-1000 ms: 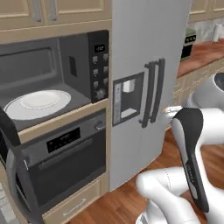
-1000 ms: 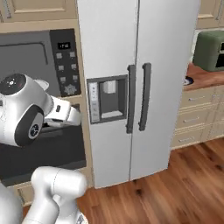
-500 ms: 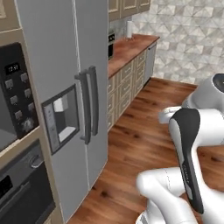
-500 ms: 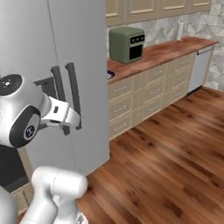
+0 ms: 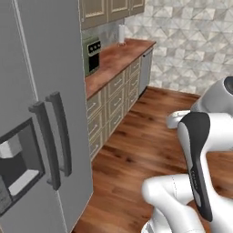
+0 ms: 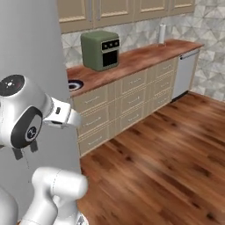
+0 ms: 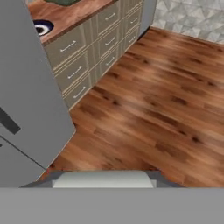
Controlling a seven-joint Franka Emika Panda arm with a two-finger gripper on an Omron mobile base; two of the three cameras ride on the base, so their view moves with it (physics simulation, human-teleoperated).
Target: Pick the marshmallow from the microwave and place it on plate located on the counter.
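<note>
The plate (image 6: 74, 83), navy-rimmed with a white ring, lies on the left end of the reddish-brown counter (image 6: 136, 57) beside the fridge; it also sits at the upper left of the hand view, plate (image 7: 41, 27) on counter (image 7: 70, 13). My gripper (image 7: 104, 179) is shut on a pale soft lump, the marshmallow (image 7: 104, 180), pinched between the dark fingertips (image 7: 46, 180) at that view's bottom. The hand hangs over the wooden floor, well short of the counter (image 5: 113, 57). The microwave is out of view.
A grey double-door fridge (image 5: 41, 113) stands close on the left, fridge (image 7: 26, 100) just left of the hand. A green toaster oven (image 6: 102, 49) and a paper roll (image 6: 161, 33) stand on the counter. A dishwasher (image 6: 184, 72) ends the cabinets. Wooden floor (image 6: 167, 154) stretches right.
The base has turned to the right, so the whole picture shifted: microwave and oven slid out on the left, the fridge and then the counter came in. The gripper stays shut.
</note>
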